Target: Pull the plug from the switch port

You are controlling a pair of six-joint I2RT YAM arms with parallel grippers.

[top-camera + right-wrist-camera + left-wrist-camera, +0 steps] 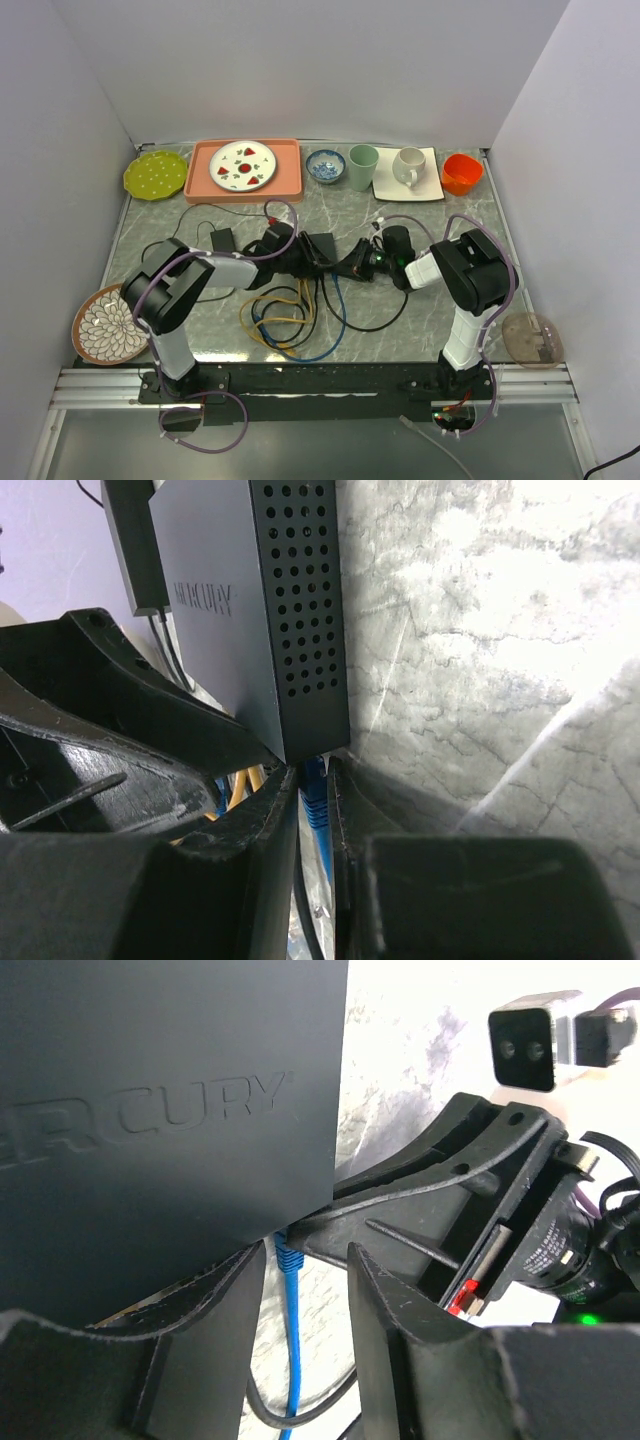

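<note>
A grey marbled worktop [440, 300] lay between white walls. At its middle sat the flat matte black rectangular switch [215, 610], lettered MERCURY. The left hand [305, 1300] rested at the switch's socket-edge corner, its fingers spread apart with nothing gripped between them. Opposite it at the same edge, the right hand [312, 780] was pinched narrowly onto the small blue plastic plug [315, 792], which touched that edge.

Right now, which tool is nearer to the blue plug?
Right. The right tool straddles the blue plug; the left tool is by the switch, short of the plug.
</note>
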